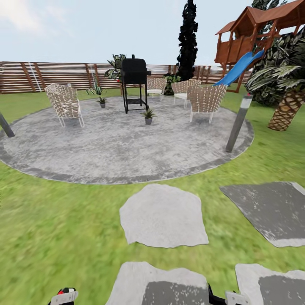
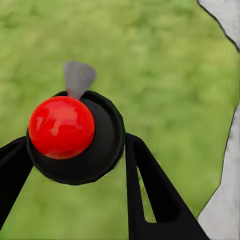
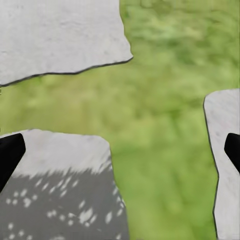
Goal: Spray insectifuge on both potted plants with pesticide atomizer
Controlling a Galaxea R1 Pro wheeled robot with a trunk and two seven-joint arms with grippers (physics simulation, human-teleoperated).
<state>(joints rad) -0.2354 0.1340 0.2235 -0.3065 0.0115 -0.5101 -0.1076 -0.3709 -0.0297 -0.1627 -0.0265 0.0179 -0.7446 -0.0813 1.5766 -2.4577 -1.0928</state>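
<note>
The pesticide atomizer (image 2: 61, 126) shows from above as a red top on a round black body, held between the black fingers (image 2: 150, 190) of my left gripper (image 2: 75, 160), which is shut on it over grass. In the head view its red top (image 1: 60, 291) peeks out at my left gripper (image 1: 63, 298) by the bottom edge. Two potted plants stand far ahead on the round paved patio: one (image 1: 148, 115) just right of the black grill, the other (image 1: 101, 101) left of it. My right gripper (image 3: 120, 152) is open and empty above grass and stepping stones, and shows low in the head view (image 1: 228, 299).
A black grill (image 1: 134, 84) and several woven chairs (image 1: 64, 103) stand on the grey patio (image 1: 118, 148). A grey lamp post (image 1: 238, 123) rises at its right rim, a palm (image 1: 288, 106) further right. Stepping stones (image 1: 163, 216) cross the lawn, and a slat fence (image 1: 51, 76) closes the back.
</note>
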